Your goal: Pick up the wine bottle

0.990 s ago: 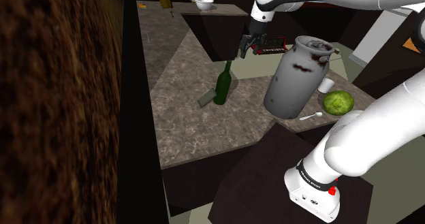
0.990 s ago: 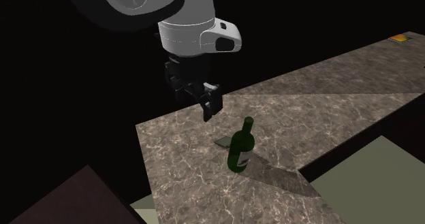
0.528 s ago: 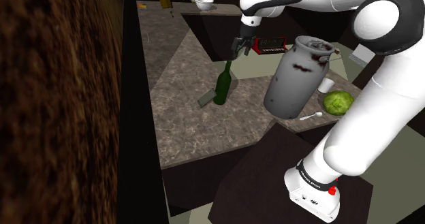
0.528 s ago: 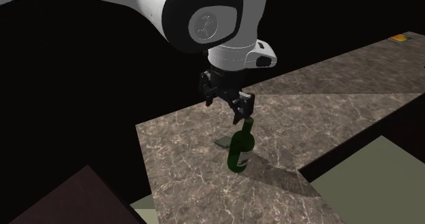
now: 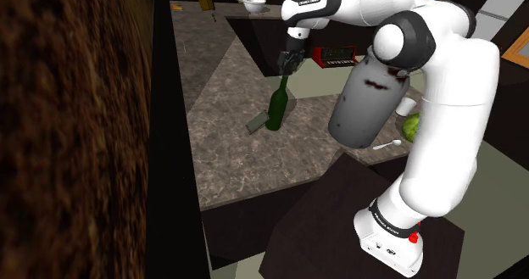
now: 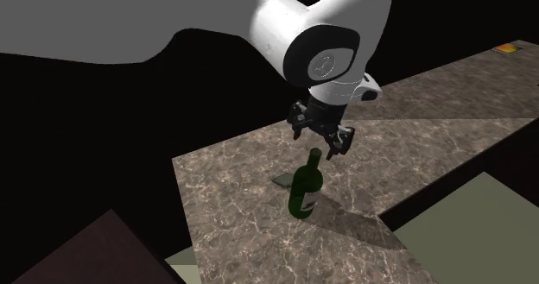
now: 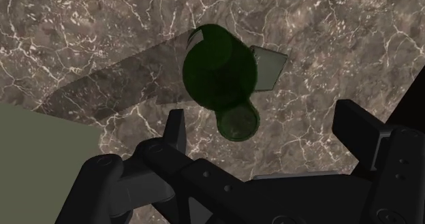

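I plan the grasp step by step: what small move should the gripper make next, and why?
Probably lower straight down a little: the open gripper hangs just above the upright green bottle, whose top lies between the fingers, untouched.

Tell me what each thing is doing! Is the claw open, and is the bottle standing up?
claw: open, right above the bottle's top, holding nothing.
green wine bottle: standing upright on the marbled counter, not held.
grey milk can: standing on its base.
white bowl: right way up, at the counter's far end.
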